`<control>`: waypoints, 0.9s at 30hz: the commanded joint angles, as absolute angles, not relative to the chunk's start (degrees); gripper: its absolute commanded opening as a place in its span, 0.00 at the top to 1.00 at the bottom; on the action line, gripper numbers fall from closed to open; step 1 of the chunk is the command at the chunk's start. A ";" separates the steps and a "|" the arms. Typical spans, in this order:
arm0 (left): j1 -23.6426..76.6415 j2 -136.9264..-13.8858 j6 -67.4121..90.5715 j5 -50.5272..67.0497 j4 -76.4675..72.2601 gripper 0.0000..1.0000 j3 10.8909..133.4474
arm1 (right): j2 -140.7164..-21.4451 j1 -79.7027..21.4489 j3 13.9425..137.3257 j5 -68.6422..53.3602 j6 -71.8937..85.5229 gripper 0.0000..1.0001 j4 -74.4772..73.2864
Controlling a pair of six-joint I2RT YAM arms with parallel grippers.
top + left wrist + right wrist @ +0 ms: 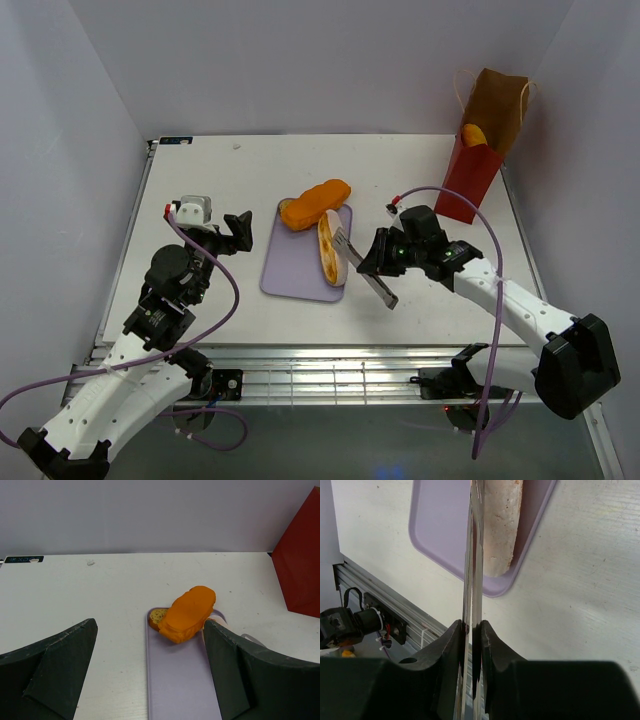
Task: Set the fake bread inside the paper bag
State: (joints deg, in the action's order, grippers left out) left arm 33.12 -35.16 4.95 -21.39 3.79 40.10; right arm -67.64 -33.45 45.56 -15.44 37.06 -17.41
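A long orange-brown loaf (315, 203) lies across the top of the lavender tray (290, 270); it also shows in the left wrist view (189, 613), over a small seeded piece (158, 616). A split bun (328, 248) lies along the tray's right side, seen pale in the right wrist view (502, 525). My right gripper (372, 256) is shut on the metal tongs (352, 257), whose tips are at the bun; the tongs (475, 555) are squeezed together. My left gripper (238, 232) is open and empty, left of the tray. The red paper bag (480, 150) stands far right with an orange pastry (474, 134) inside.
The bag's red side (300, 570) stands at the right of the left wrist view. The table's front rail (330, 375) runs along the near edge. White walls enclose the table on three sides.
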 commanded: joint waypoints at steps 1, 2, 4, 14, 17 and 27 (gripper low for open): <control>33.40 -34.89 5.01 -20.74 2.81 0.02 39.99 | -65.48 -33.66 49.74 -16.26 33.23 0.83 -18.98; 33.40 -34.89 4.92 -20.74 2.81 0.02 39.90 | -65.57 -33.66 50.18 -16.26 33.22 0.83 -19.33; 33.40 -34.89 4.92 -20.57 2.81 0.02 39.99 | -66.00 -33.66 51.06 -16.26 32.26 0.83 -20.39; 33.40 -34.89 4.92 -20.48 2.81 0.02 39.99 | -69.26 -33.66 56.51 -17.32 27.69 0.76 -24.08; 33.40 -35.07 4.92 -20.22 2.72 0.02 39.90 | -69.00 -33.75 57.74 -15.03 27.51 0.65 -25.66; 33.40 -34.98 5.01 -20.13 2.81 0.02 40.08 | -65.48 -33.66 54.41 -9.06 30.41 0.51 -26.11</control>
